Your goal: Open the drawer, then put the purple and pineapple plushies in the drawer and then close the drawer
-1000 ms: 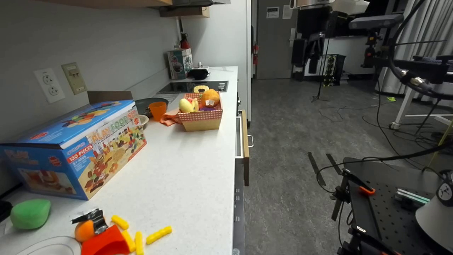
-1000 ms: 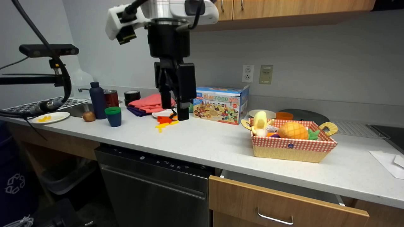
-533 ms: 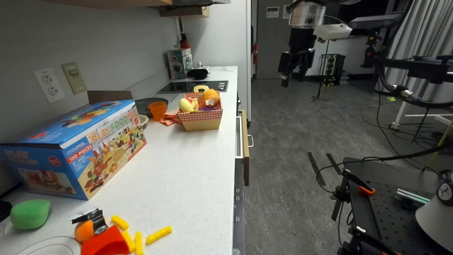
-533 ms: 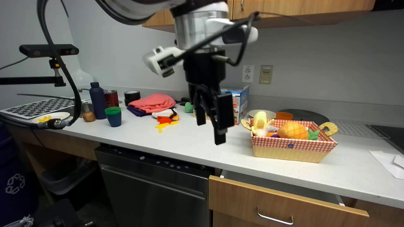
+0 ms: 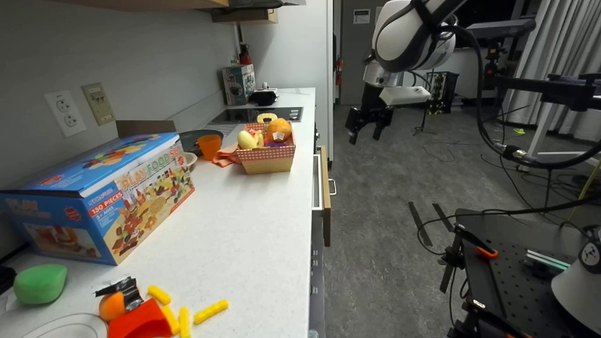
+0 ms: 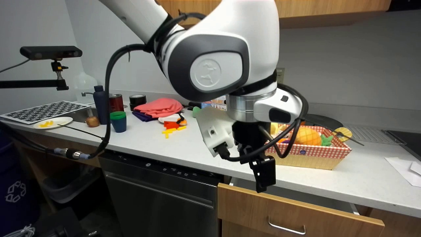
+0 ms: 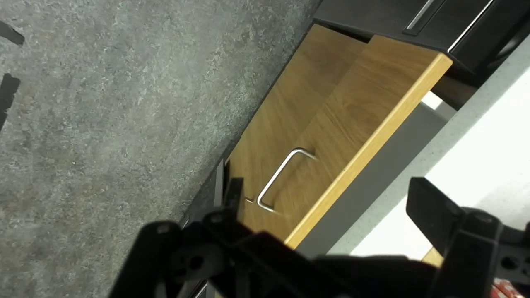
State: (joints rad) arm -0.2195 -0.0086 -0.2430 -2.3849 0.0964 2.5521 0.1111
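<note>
The wooden drawer (image 6: 296, 214) stands open under the counter, with its metal handle (image 7: 279, 176) in front. It also shows in the wrist view (image 7: 364, 128) and an exterior view (image 5: 325, 202). The pineapple plushie (image 6: 307, 136) lies in the checkered basket (image 6: 302, 159) on the counter; it shows too in an exterior view (image 5: 279, 129). A bit of the purple plushie (image 5: 276, 144) shows in the basket, mostly hidden by its rim. My gripper (image 5: 365, 137) is open and empty, above and in front of the drawer. Its fingers straddle the drawer front in the wrist view (image 7: 327, 182), apart from it.
A banana plushie (image 5: 247, 139) and other toys share the basket. A play food box (image 5: 117, 197) stands by the wall. An orange cup (image 5: 209, 146) is behind the basket. A dishwasher (image 6: 161, 194) adjoins the drawer. A wooden cabinet (image 6: 329, 10) hangs above the counter.
My arm and gripper have moved down and towards the drawer, rightward in an exterior view, and the gripper has turned. The drawer and the plushies have not moved.
</note>
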